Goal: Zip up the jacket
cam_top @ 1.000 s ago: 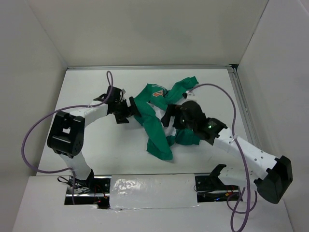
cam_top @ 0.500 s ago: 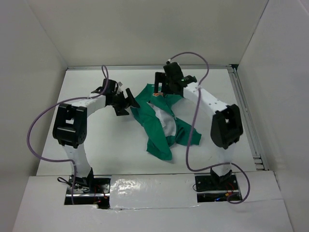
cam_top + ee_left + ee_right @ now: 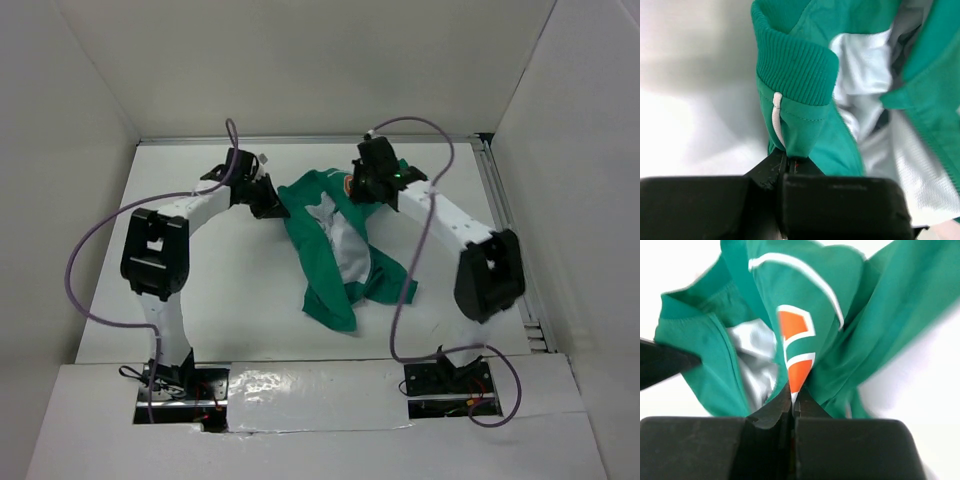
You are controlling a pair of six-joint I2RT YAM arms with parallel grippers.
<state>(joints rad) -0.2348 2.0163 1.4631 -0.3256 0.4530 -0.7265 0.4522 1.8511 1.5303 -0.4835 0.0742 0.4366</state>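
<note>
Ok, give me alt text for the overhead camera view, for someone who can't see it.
A small green jacket lies crumpled and open on a white table, its white lining showing. Two robot arms reach in from the near edge, the left tool and the right tool each pinching the jacket's far end from opposite sides.

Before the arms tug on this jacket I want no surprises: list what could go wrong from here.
1. The left gripper and right gripper each pinch only a thin fold of the jacket at the tips; fabric may slip out.
2. The jacket lies crumpled, white lining exposed, zipper not visible; pulling may twist it further.
</note>
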